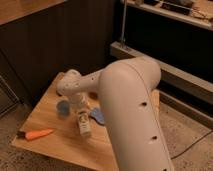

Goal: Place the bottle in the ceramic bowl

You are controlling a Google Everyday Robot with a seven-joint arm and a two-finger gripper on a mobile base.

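Observation:
The whitish boxy bottle [83, 124] with a pale label lies on the wooden table [55, 145], just below the end of my arm. My gripper [81, 106] hangs from the white wrist straight above the bottle's upper end, between the small blue cup [62, 107] and a blue sponge [98, 116]. I cannot tell whether it touches the bottle. The red-orange ceramic bowl is partly hidden behind my large white arm [132, 115].
An orange carrot [36, 134] lies near the table's front left edge. Dark cabinet fronts stand behind the table. A low metal shelf [165, 70] runs along the right. Speckled floor surrounds the table.

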